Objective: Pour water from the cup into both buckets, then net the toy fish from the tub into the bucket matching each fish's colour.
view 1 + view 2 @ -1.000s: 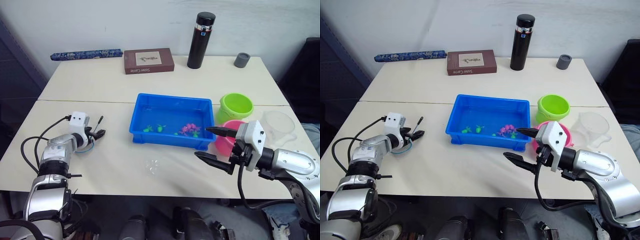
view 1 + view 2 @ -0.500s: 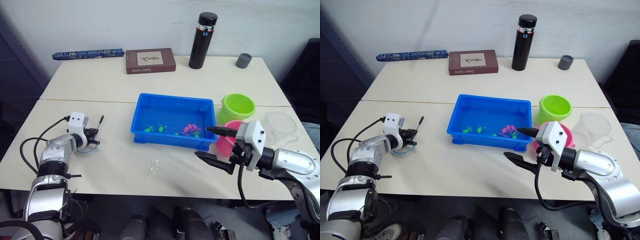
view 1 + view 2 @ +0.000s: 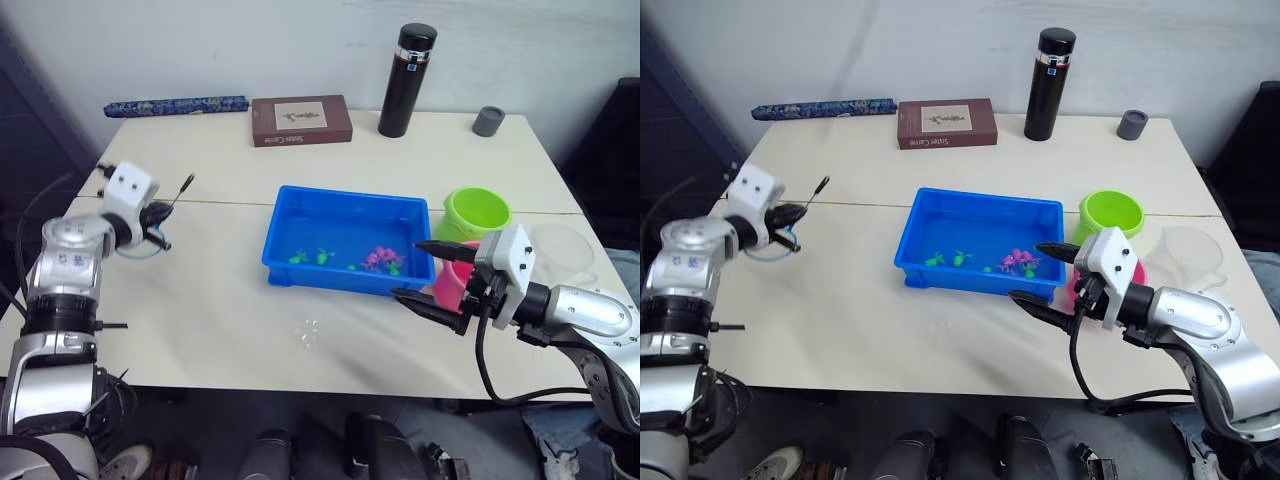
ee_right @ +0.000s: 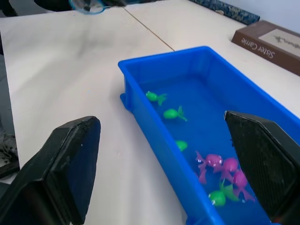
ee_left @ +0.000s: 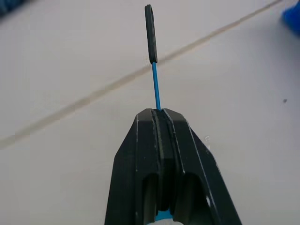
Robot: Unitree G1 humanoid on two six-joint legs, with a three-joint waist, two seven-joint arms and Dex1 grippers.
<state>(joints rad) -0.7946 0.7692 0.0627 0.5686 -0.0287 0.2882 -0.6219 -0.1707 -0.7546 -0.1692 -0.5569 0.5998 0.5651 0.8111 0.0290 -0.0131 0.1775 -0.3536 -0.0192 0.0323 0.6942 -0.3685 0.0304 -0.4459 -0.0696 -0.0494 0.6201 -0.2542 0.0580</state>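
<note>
My left gripper (image 3: 152,214) hangs above the table's left side, shut on the net's thin handle (image 5: 155,89), whose black tip (image 3: 185,183) sticks out past the fingers. The net's blue hoop (image 3: 140,250) hangs below that gripper. The blue tub (image 3: 340,192) sits mid-table holding water, green fish (image 3: 320,256) and pink fish (image 3: 380,257). To its right stand the lime green bucket (image 3: 476,213) and the pink bucket (image 3: 452,282), with the clear cup (image 3: 560,250) beyond them. My right gripper (image 3: 425,273) is open and empty by the tub's near right corner, in front of the pink bucket.
A black flask (image 3: 408,80), a brown book (image 3: 301,120), a grey cap (image 3: 486,120) and a rolled blue item (image 3: 175,105) line the far side of the table. A small wet patch (image 3: 305,332) lies in front of the tub.
My left gripper closed on the net's handle and lifted the net off the table, moving up and back. My right gripper edged slightly toward the tub.
</note>
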